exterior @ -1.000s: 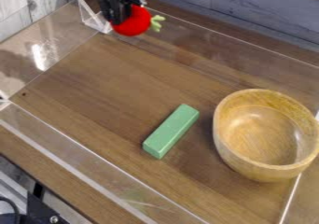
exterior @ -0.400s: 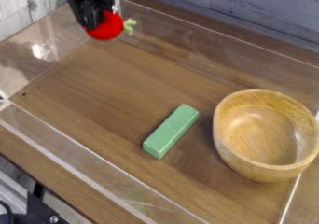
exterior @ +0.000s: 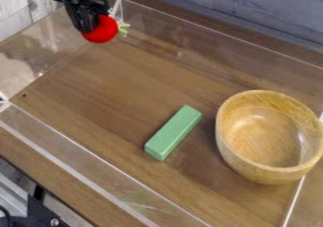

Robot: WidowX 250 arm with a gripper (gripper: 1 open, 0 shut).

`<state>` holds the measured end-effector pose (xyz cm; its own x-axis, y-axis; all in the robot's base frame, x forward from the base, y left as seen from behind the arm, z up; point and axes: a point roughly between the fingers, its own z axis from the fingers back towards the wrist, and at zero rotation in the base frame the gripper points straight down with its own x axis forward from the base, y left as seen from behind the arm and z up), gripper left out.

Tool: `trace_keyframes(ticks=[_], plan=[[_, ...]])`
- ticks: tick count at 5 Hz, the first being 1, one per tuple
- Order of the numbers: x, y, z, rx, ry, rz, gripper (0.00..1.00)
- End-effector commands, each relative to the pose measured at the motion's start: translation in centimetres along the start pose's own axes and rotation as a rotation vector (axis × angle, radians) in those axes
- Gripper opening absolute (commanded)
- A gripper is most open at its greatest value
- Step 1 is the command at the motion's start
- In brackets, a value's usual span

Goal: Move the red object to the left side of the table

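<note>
Single high camera, angled down across table [exterior: 113, 98] from near corner; close framing.

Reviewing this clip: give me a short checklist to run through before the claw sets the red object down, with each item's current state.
1. Claw shut on the red object: ok.
2. Object at the left part of the table: ok.
3. Object already resting on the wood: cannot tell.
4. Nothing in the way nearby; green block and wooden bowl lie far off: ok.
5. Clearance from the clear acrylic wall beside the claw: cannot tell.
</note>
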<state>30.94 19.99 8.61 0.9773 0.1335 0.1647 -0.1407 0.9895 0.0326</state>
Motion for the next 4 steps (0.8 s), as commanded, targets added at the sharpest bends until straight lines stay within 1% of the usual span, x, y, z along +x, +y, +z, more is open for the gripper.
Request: trace_keyframes(ticks=[1, 4], plan=[[1.3, 1.7, 1.3, 0.034, -0.053, 0.034, 0.00], [1.5, 1.3, -0.6, 0.013, -0.019, 0.101, 0.00]])
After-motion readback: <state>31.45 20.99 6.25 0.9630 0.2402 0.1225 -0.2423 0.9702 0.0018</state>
